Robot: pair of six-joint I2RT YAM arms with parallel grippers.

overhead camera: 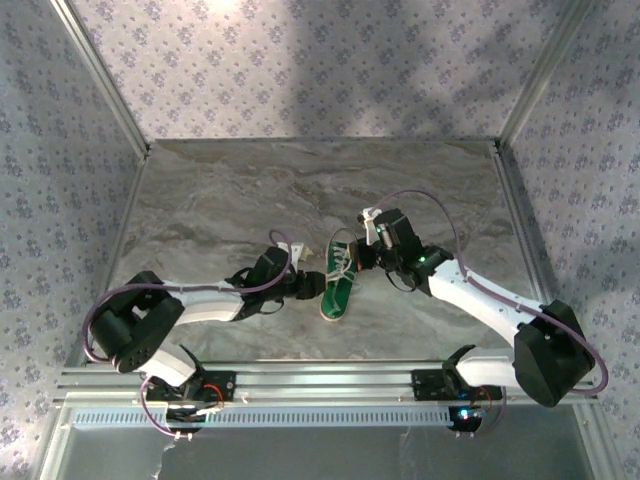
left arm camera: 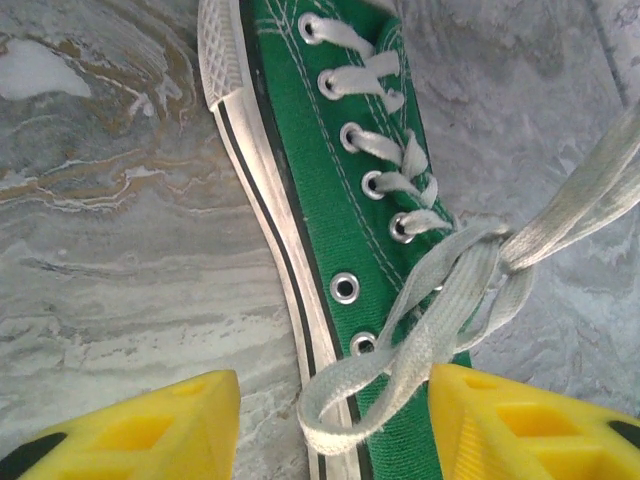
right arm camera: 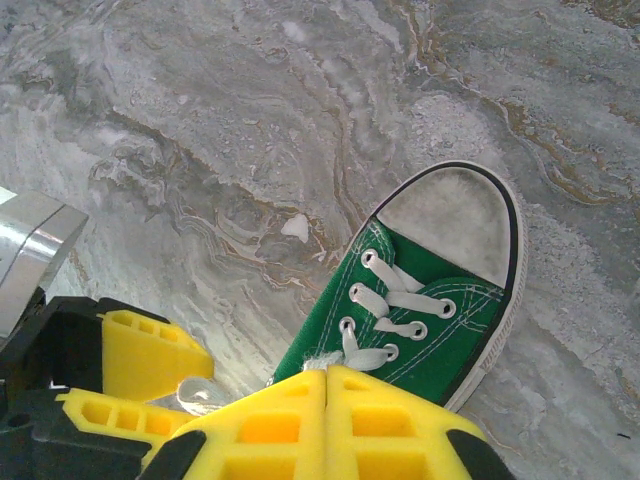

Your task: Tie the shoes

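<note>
Top external view: the green sneaker (overhead camera: 337,290) lies sole-down on the table (overhead camera: 220,200), with the left gripper (overhead camera: 306,284) just beside one flank and the right gripper (overhead camera: 365,256) beside the other, toward the toe end. In the left wrist view the left gripper's yellow fingers (left arm camera: 150,430) stand apart, astride a slack loop of the white laces (left arm camera: 400,370) that droops over the sneaker's side near the top eyelets. They are not yet clamped on it. The right gripper's fingers are pressed together, apparently pinching lace at their tips, and strands run taut from the knot crossing toward it.

The step in hand looks like seizing that loop. To do it well, the left fingers should close on both strands of the loop, a little out from the crossing, and stay clear of the canvas and eyelets. The right should hold its tension steady, then both should draw outward evenly, since such a light sneaker could slide or twist.
</note>
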